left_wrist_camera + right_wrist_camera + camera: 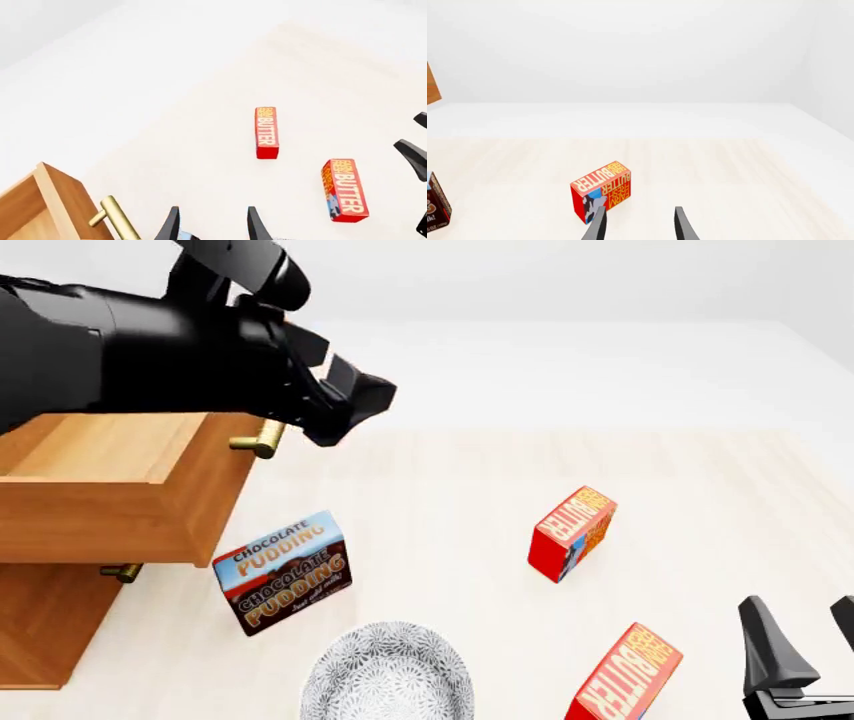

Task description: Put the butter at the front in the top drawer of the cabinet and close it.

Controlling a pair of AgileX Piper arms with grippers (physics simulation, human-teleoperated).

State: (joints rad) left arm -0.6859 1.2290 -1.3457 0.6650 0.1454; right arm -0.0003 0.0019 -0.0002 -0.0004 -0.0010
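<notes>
Left wrist view: left gripper [212, 225] unclenched, fingers parted on nothing. Brass handle [117, 218] of the top drawer [47, 205] sits just beside one fingertip, not between the two. The drawer stands pulled out, likely left so to take a box. Two butter boxes lie ahead on the table [200, 75]; the right arm's fingers show at the picture's edge.

Front view: left arm hangs over the cabinet [54, 625], with the gripper tip just off the handle. Chocolate Pudding box [283, 572] and patterned bowl [387, 675] lie below the drawer. The butter [625, 678] at the front stands beside the right gripper [814, 645], which is parted and empty. The other butter box [574, 530] lies farther out.

Right wrist view: fingers spread, nothing between. Only one butter box shows, ahead of one fingertip; probably the farther one, but I cannot tell. Reach not yet lined up for a grasp, in my judgement.
</notes>
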